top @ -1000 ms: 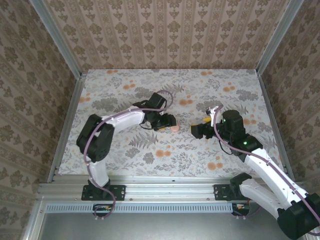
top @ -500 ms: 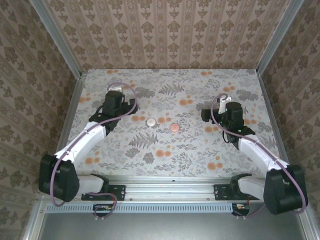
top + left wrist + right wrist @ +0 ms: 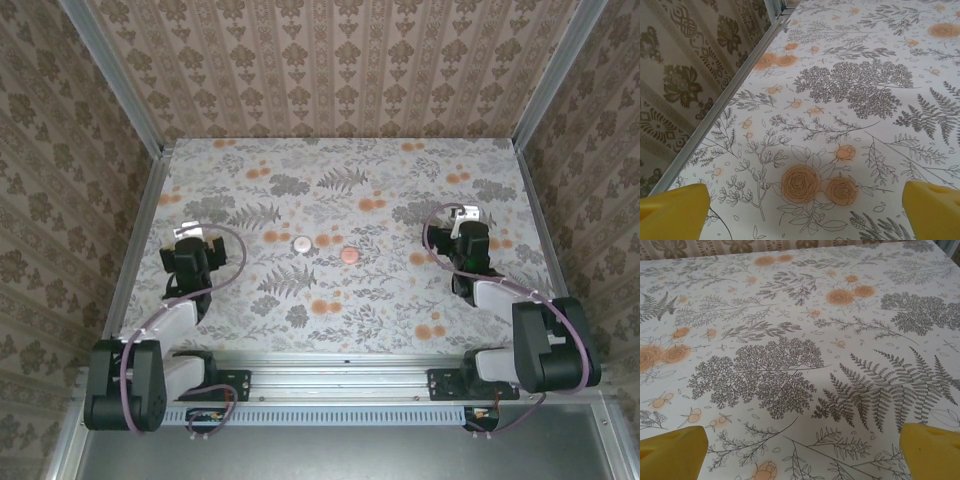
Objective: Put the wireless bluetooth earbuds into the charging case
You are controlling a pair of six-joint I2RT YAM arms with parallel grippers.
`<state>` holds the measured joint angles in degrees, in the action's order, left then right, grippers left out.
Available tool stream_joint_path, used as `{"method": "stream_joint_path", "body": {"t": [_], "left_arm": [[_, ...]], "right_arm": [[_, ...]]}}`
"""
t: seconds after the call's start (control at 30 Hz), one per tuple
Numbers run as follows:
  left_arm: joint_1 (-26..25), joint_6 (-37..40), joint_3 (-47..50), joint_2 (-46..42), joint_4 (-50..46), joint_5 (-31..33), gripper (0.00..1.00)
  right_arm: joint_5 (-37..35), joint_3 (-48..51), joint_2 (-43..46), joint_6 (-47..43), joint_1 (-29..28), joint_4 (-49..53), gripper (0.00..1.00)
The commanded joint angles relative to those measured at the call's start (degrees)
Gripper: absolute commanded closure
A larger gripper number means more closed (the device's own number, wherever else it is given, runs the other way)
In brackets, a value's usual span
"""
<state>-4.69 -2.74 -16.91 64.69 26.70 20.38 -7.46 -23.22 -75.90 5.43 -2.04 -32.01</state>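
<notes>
Two small round discs lie mid-table, a whitish one with a pinkish centre and a pinkish one. I cannot tell which is the charging case. The earbuds are too small to make out. My left gripper is drawn back near the left rail, well left of the discs. In the left wrist view it is open, with yellow fingertips at the bottom corners and bare printed cloth between them. My right gripper sits at the right, apart from the discs. In the right wrist view it is open and holds nothing.
The table is covered by a floral cloth printed with orange flowers and grey ferns. Aluminium rails and patterned walls close it in on the left, right and back. The left rail runs close by my left gripper.
Both arms have pulled back from the middle to their own sides and both grippers have opened wide. The left one left the pinkish disc on the cloth, and the whitish disc is uncovered.
</notes>
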Motion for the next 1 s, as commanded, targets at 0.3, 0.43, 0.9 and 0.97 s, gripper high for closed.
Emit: {"method": "stream_joint_path", "body": {"t": [0.3, 0.43, 0.9, 0.97], "left_arm": [[-1.82, 5.85, -3.76, 22.54, 25.69, -3.88, 0.00], [2.79, 2.80, -4.63, 23.33, 25.25, -8.87, 0.00], [2.05, 3.80, -5.07, 23.31, 24.63, -9.15, 0.00], [2.12, 3.80, -5.07, 23.35, 24.52, -9.15, 0.00]], "right_arm": [[5.11, 1.06, -11.23, -4.77, 0.61, -17.64, 0.00], [5.63, -0.32, -11.91, -3.41, 1.60, -16.92, 0.00], [5.71, -0.33, -12.01, -3.41, 1.69, -16.86, 0.00], [5.71, -0.33, -12.01, -3.41, 1.69, -16.86, 0.00]]}}
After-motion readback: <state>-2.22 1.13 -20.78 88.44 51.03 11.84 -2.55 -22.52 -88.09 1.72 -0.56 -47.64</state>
